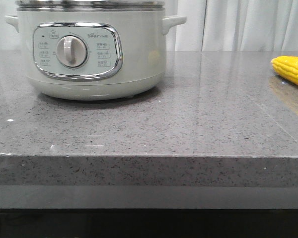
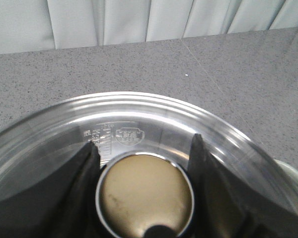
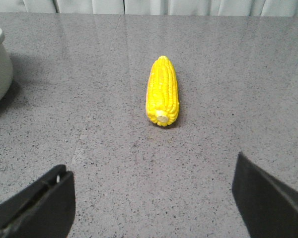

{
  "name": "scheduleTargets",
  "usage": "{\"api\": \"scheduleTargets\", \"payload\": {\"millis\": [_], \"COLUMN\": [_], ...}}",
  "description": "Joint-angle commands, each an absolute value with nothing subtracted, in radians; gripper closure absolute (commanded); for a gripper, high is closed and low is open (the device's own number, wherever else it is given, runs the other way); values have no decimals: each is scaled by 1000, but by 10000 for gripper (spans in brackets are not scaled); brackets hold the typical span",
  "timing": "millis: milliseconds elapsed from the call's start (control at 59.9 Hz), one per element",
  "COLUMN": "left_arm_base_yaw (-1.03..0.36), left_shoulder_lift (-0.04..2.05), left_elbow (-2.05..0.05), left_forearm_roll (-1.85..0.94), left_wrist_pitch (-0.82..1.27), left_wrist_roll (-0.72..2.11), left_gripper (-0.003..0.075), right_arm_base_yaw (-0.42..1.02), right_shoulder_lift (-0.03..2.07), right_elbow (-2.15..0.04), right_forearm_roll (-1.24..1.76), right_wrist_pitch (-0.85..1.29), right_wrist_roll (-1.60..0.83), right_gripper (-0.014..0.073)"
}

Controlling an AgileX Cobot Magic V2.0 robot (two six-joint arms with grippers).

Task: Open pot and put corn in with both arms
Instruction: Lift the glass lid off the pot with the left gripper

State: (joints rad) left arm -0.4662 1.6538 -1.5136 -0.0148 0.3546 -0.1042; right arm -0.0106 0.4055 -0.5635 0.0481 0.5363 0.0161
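Pot [image 1: 92, 49] occupies the upper left of the front frame, resting on the grey countertop [image 1: 188, 124]; its top is cut off by the frame edge.

Left gripper [image 2: 144, 163]: in the left wrist frame, lower centre, both fingers flank the brass-coloured knob [image 2: 145, 193] of the glass lid [image 2: 139, 106]. Contact appears close, but a firm clamp cannot be confirmed. Risk: a partial grip on the smooth, rounded knob may let the lid slip or tilt when raised.

Corn [image 3: 162, 90] lies at the centre of the right wrist frame and at the right edge of the front frame, well apart from the pot.

Right gripper [image 3: 154, 198]: spread wide, empty, short of the corn. Risk: the round cob may roll if one finger touches first.
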Motion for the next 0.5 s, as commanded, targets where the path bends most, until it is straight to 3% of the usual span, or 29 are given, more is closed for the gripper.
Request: {"api": "scheduleTargets", "payload": {"millis": [0,284,484], "left_arm_base_yaw": [-473,-420,-338], "left_shoulder_lift": [1545,1392,1236], "left_elbow": [-1599,-1648,-1536], "left_forearm_roll": [-16,-8,9], "left_wrist_pitch": [293,516,562], "left_wrist_roll": [-107,-107,-107], "left_gripper": [529,529,529], "right_arm_base_yaw": [-10,-10,-10], "right_shoulder_lift": [418,418,420], "right_elbow": [-589,-589,-592], "right_forearm_roll": [50,50,48], "right_wrist_pitch": [468,482,496], "right_wrist_roll": [8,8,8], "right_gripper": [-60,-60,-60]}}
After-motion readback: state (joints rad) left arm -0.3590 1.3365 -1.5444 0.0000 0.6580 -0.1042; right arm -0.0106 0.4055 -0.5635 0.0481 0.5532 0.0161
